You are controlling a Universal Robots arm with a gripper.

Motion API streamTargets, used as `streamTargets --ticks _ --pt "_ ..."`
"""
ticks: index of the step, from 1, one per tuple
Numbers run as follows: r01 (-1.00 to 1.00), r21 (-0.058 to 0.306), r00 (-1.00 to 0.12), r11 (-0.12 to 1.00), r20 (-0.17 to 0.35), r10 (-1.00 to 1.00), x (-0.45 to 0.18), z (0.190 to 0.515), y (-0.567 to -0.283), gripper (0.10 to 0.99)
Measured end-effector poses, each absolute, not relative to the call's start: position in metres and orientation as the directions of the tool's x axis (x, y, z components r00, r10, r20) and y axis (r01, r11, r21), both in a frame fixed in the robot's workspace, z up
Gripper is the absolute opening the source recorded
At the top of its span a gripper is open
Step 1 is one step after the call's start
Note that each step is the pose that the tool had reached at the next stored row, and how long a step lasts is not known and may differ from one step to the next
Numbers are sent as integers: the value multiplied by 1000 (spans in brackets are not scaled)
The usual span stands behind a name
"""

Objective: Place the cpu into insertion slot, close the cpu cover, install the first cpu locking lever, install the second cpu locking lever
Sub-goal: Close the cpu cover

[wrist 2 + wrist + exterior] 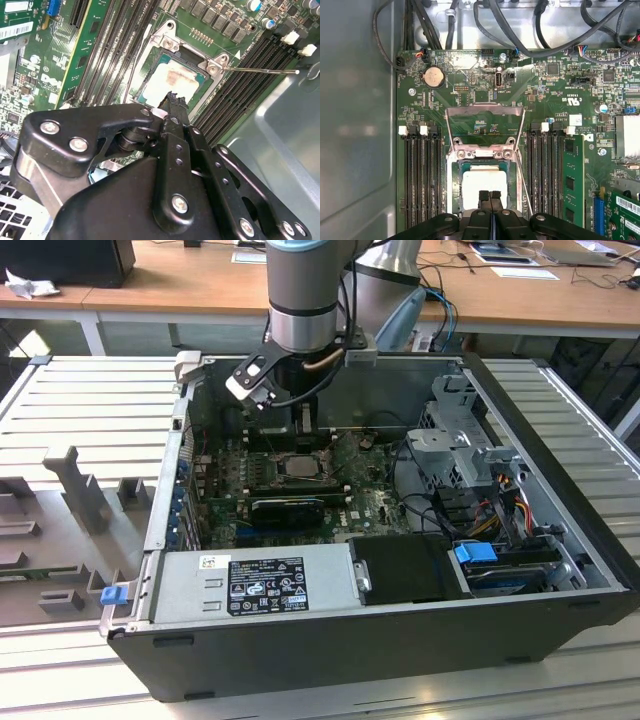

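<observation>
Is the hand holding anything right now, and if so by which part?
Nothing. The hand is shut, empty, over the cpu in the insertion slot.

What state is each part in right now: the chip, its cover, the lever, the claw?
cpu: seated in the insertion slot, metal top up.
cpu cover: swung open, off the chip.
locking lever: unlatched, sticking out sideways.
gripper: fingers shut, tips by the cpu.
computer case: side open.

The gripper, tips pinched together, fills the gap right over the chip. The cover stands raised at one edge. Memory slots hem both sides, a thin lever sticks out alongside, and the case wall stands near.
</observation>
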State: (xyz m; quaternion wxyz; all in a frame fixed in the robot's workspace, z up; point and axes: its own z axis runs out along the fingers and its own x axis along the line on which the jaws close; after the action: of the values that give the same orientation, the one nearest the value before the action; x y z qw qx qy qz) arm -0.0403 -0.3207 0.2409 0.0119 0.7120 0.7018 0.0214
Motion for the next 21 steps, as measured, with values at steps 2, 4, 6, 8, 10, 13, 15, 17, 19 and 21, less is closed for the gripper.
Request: streamTargets --ticks 2,4,6,8,10,13,15,17,19,21 --pt "999 47 14 -15 14 1000 -40 241 -321 106" --pt "999 47 14 -15 14 1000 -39 241 -321 106" --pt "999 47 14 -15 14 1000 -38 241 -321 106" --pt "999 47 14 -15 14 1000 -37 242 -321 106" --pt "999 47 14 -15 14 1000 -37 242 -321 106" --pt "999 47 14 -15 14 1000 -37 243 -321 106" --pt "999 47 14 -15 14 1000 -37 246 -321 106" --pt "999 47 14 -15 14 1000 -37 248 -321 106" --pt "999 47 14 -15 14 1000 -37 248 -321 106" --pt "999 47 14 -15 14 1000 -37 249 -321 106"
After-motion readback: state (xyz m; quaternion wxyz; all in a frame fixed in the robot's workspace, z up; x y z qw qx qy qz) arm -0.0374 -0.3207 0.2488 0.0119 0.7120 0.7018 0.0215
